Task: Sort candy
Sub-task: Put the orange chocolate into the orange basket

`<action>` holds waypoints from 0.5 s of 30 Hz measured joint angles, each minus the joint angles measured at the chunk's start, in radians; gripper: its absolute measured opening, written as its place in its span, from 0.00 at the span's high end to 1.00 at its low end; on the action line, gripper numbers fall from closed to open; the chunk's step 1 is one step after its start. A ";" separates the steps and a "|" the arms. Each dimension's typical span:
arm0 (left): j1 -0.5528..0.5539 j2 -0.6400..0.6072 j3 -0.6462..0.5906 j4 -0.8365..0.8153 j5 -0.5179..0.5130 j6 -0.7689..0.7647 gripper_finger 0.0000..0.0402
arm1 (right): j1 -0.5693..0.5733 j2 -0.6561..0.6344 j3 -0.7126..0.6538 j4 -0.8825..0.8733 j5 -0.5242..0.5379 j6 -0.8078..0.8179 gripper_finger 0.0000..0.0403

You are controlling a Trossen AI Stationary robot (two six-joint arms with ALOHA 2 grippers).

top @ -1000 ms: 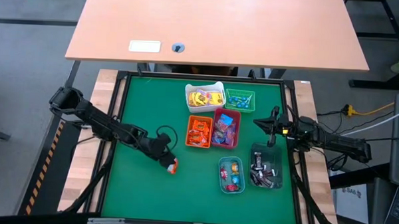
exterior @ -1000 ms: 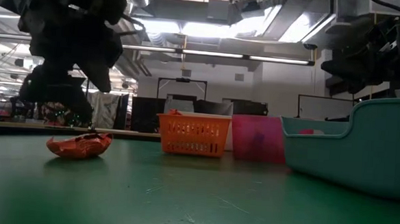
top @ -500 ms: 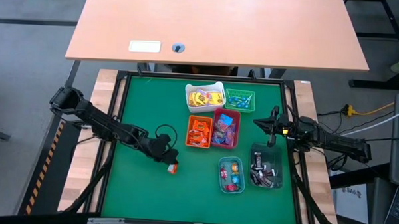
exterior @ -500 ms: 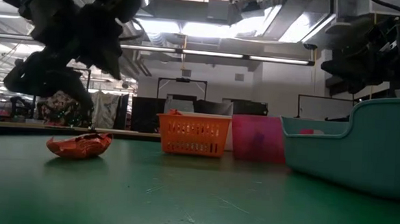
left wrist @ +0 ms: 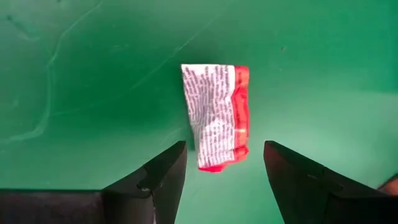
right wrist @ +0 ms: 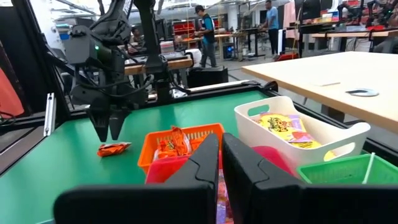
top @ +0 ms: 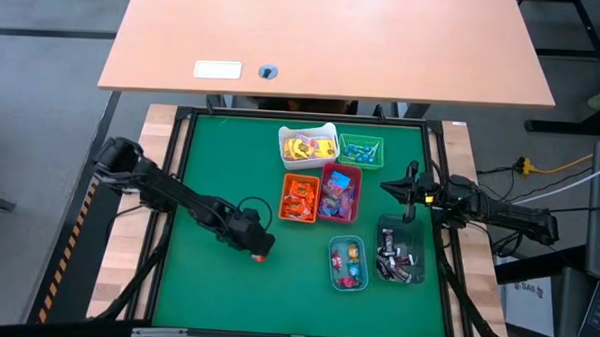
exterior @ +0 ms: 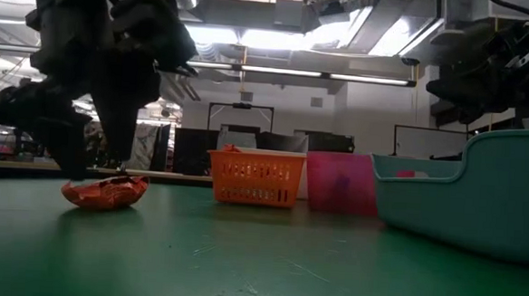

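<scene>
So there's one loose candy (left wrist: 217,118) out on the green mat (top: 206,285), all by itself to the left of the bins. It's a small crinkly wrapper, orange-red on one side, and from the left wrist camera you can see the flipped side is white with tiny dark print and a red strip along one edge. From table height it looks like a crumpled little orange packet (exterior: 104,192) lying flat, a bit puffed up in the middle.

The left gripper (left wrist: 222,171) is right over it, fingers about half open with the candy sitting in the gap between them, not pinched. From above the gripper (top: 254,249) mostly covers the sweet, only a bit of orange peeks out.

The rest of the candy is already in bins clustered in the middle of the mat: a white bin (top: 308,134) with yellow wrappers, a small green bin (top: 361,141) next to it with blue bits, an orange bin (top: 299,217) with orange wrappers, a red bin (top: 339,217) with a mix of blue and red, and two bins nearer the front, a teal one (top: 346,284) with mixed colours and a clear one (top: 399,276) with dark brown ones.

The right gripper (right wrist: 221,146) hangs over by the right edge, above the dark-candy bin, fingers pressed together with nothing in them.
</scene>
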 joint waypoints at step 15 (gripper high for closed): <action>0.000 0.072 0.004 0.022 -0.065 -0.001 0.49 | 0.000 0.000 0.000 0.001 0.000 0.000 0.95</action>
